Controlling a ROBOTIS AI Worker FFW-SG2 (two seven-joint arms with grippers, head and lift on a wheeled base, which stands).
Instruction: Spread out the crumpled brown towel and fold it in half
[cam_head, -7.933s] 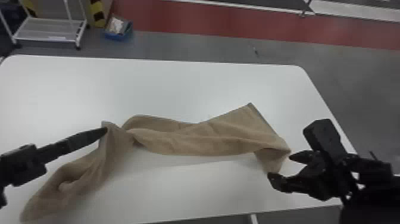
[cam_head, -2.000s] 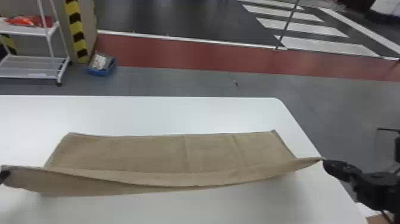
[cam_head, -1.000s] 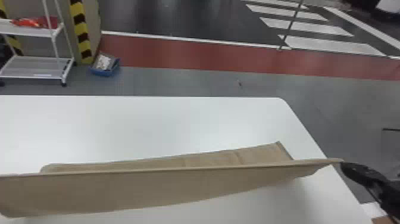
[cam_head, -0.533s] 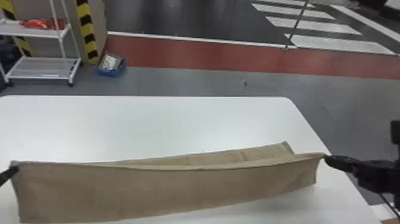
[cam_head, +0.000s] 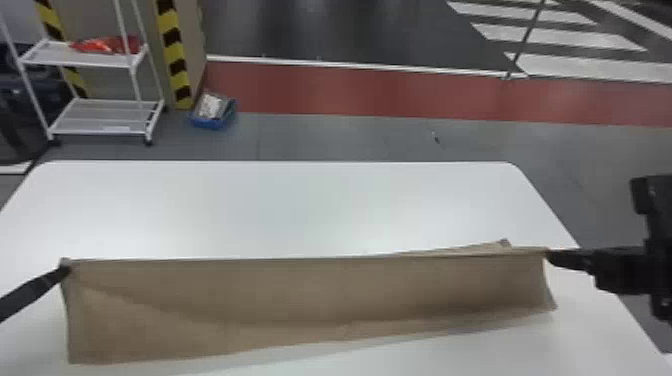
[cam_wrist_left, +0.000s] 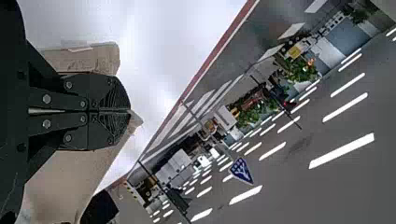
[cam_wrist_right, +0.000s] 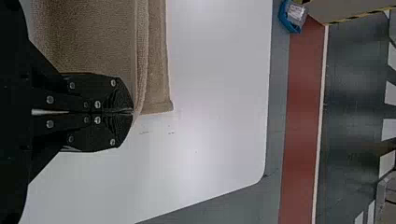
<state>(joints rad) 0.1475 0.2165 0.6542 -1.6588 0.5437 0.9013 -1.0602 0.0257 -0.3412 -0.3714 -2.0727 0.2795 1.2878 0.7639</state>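
Black flat-fingered left pincer (cam_head: 67, 270) and matching right pincer (cam_head: 549, 254) are clamped on opposite ends of the brown cloth towel (cam_head: 300, 290), guessing so that raised edge won't sag mid-fold; its far corner's on the white bench (cam_head: 300, 210).

I can't read any words from here, just see a blue sign (cam_wrist_left: 241, 171) with white arrow-like marks.

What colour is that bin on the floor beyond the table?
The bin is blue; it shows best in the head view.
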